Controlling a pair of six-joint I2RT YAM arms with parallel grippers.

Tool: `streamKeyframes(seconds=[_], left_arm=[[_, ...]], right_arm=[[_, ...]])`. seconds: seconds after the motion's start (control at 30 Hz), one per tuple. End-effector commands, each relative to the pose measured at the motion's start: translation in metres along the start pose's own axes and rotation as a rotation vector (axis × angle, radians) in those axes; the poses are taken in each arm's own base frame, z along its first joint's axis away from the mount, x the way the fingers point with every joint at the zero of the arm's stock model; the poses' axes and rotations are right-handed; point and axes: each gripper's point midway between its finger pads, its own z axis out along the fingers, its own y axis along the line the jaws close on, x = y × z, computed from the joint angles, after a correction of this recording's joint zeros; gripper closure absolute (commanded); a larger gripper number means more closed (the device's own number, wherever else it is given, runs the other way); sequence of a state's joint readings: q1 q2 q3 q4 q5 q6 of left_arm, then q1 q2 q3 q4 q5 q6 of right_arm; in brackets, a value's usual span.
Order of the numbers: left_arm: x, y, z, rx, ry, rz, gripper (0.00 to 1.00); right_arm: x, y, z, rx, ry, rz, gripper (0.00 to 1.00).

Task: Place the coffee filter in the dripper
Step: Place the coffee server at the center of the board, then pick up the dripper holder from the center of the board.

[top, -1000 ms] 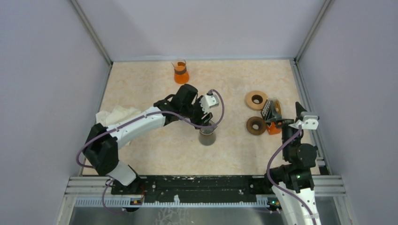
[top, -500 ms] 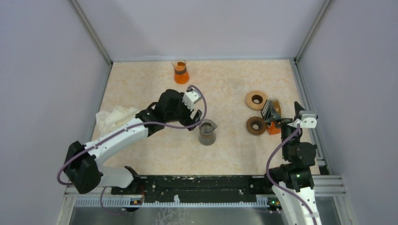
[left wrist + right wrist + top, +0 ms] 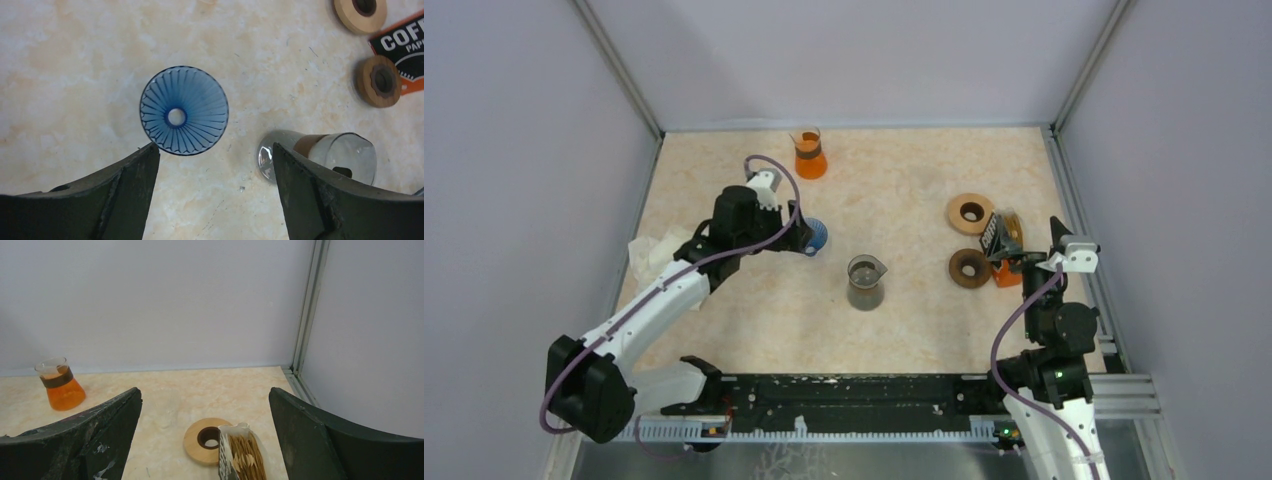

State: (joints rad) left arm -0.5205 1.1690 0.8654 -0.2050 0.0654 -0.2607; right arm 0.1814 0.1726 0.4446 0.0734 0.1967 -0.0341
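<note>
Both sets of jaws are spread wide and empty, the left jaws over the blue dripper (image 3: 184, 111) left of the glass jug (image 3: 865, 282), so the right jaws should softly pinch just one paper filter (image 3: 243, 450) from the box (image 3: 996, 235) on the right of the counter (image 3: 904, 190).

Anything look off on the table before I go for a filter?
The blue dripper sits bare on the table in front of the open left gripper, apart from the wooden rings and glass carafe. A crumpled white sheet lies by the left edge.
</note>
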Motion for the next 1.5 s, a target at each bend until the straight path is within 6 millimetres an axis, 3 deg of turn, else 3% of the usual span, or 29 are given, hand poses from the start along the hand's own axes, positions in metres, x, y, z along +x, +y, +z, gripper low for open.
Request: streamKeyframes(seconds=[0.0,0.27,0.4,0.53,0.7,0.9,1.1,1.47], left_arm=[[-0.002,0.013,-0.004,-0.007,-0.02,-0.175,0.13],[0.005,0.036,-0.001,-0.013,0.022,-0.273,0.13],[0.005,0.045,-0.003,-0.021,0.028,-0.269,0.13],[0.004,0.053,-0.008,-0.031,0.027,-0.256,0.12],[0.001,0.066,-0.018,-0.061,0.016,-0.218,0.12],[-0.008,0.081,-0.034,-0.124,-0.015,-0.15,0.1],[-0.011,0.095,-0.044,-0.204,-0.057,-0.109,0.06],[-0.016,0.098,-0.049,-0.218,-0.088,-0.086,0.01]], right_arm=[[-0.008,0.005,0.002,-0.022,-0.023,0.001,0.01],[-0.008,0.012,0.006,-0.056,0.015,0.017,0.01],[0.003,0.025,0.013,-0.106,0.161,0.038,0.01],[0.031,0.043,0.013,-0.184,0.407,0.053,0.01],[0.053,0.067,0.003,-0.282,0.606,0.129,0.01],[0.1,0.08,-0.002,-0.292,0.852,0.183,0.01],[0.145,0.08,0.001,-0.211,0.998,0.232,0.06],[0.214,0.072,0.001,-0.051,1.133,0.221,0.24]])
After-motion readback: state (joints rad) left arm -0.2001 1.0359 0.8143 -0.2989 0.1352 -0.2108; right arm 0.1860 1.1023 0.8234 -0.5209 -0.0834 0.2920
